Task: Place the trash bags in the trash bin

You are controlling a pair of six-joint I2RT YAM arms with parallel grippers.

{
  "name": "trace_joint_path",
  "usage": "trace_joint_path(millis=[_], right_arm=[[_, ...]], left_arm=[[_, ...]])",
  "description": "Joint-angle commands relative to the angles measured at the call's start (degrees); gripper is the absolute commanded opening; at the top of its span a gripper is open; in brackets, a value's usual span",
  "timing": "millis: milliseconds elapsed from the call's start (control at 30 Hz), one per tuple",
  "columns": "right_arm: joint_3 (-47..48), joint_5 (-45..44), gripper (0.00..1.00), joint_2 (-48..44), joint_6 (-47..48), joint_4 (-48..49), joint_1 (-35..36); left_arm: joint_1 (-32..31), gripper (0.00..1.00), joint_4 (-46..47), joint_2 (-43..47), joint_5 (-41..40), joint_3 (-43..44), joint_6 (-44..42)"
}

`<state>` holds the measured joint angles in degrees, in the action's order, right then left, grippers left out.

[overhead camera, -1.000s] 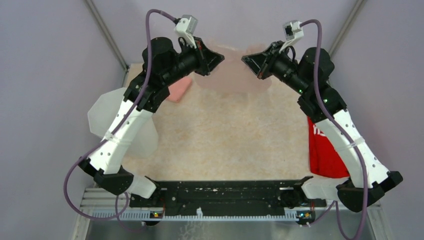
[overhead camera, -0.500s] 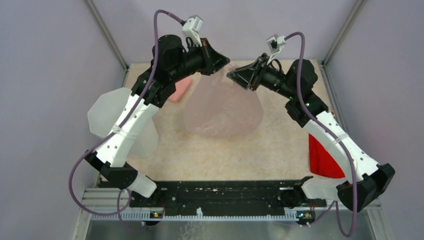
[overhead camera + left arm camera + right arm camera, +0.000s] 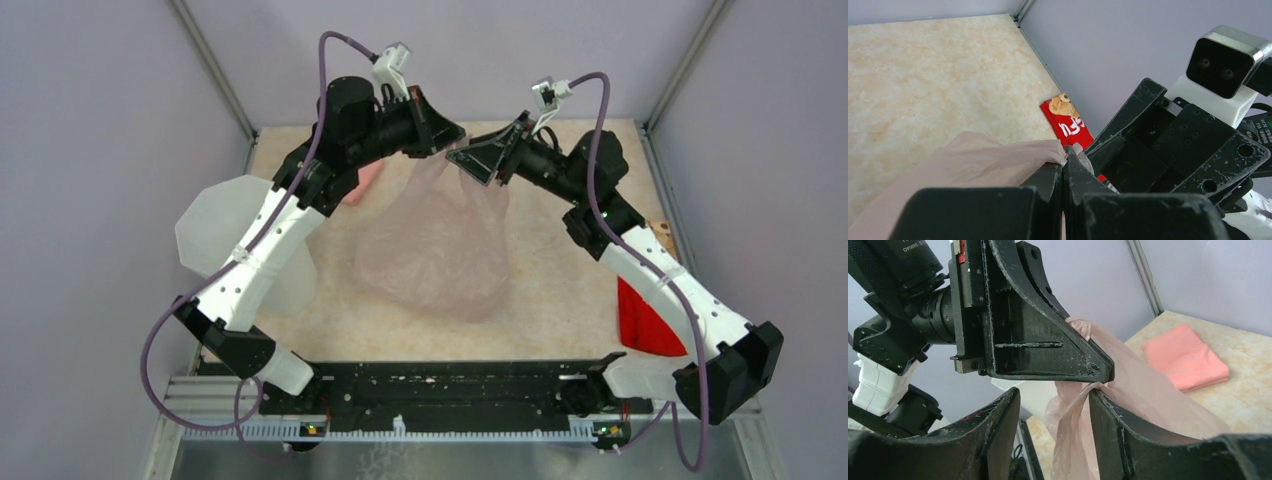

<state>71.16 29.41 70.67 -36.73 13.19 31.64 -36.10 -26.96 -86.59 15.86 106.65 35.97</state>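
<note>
Over the table [image 3: 560, 290], from above: one bag [image 3: 440, 245], one bin [image 3: 215, 228], one cloth [image 3: 362, 182], one red packet [image 3: 645, 318], two arms. Bin at the left edge, half hidden behind the left arm, well apart from the bag. Bag hanging over mid-table from the left gripper [image 3: 457, 136], the right gripper [image 3: 470, 168] just beside it. Both arms raised and arched inward, tips almost meeting. At the left wrist: fingers [image 3: 1048, 182] pressed together on a pinch of the film, red packet beyond by the wall. At the right wrist: fingers [image 3: 998, 432] spread apart, a strand of bag dangling between them and touching one; cloth folded flat on the table behind.
</note>
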Motion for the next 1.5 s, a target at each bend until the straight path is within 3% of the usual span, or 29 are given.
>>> trace_joint_path(millis=[0, 333, 433, 500, 533, 733, 867, 1300, 1467], right_arm=[[1.5, -1.5, 0.53, 1.4, 0.1, 3.9, 1.9], [2.0, -7.3, 0.45, 2.5, 3.2, 1.1, 3.6], [1.9, -8.6, 0.28, 2.6, 2.6, 1.8, 3.6], [2.2, -9.4, 0.09, 2.5, 2.2, 1.8, 3.6], [2.5, -10.1, 0.00, 2.3, 2.3, 1.2, 3.7], [5.9, -18.2, 0.00, 0.8, 6.0, -10.2, 4.2], [7.6, -22.1, 0.00, 0.1, 8.1, -16.6, 4.3], [11.7, -26.2, 0.00, -2.1, 13.0, -25.4, 4.4], [13.8, -26.7, 0.00, -2.6, 14.0, -29.5, 4.4]], left_arm=[[0.0, 0.00, 3.9, 0.2, 1.8, -0.5, 1.8], [-0.1, 0.00, 3.8, 0.7, 1.8, -0.6, 2.2], [-0.1, 0.01, 3.6, 1.1, 1.8, -1.2, 1.8], [0.0, 0.12, 3.5, 1.7, 1.4, -2.3, 1.2], [-0.1, 0.23, 3.2, 2.0, 1.1, -2.5, 0.8], [0.0, 0.72, -2.7, 4.5, -4.9, -0.8, -4.9], [-0.1, 0.89, -8.0, 7.9, -11.4, -1.2, -8.8], [0.4, 0.96, -31.4, 16.5, -52.2, -8.4, -11.5], [6.6, 0.93, -34.9, 17.5, -53.1, -12.8, -9.5]])
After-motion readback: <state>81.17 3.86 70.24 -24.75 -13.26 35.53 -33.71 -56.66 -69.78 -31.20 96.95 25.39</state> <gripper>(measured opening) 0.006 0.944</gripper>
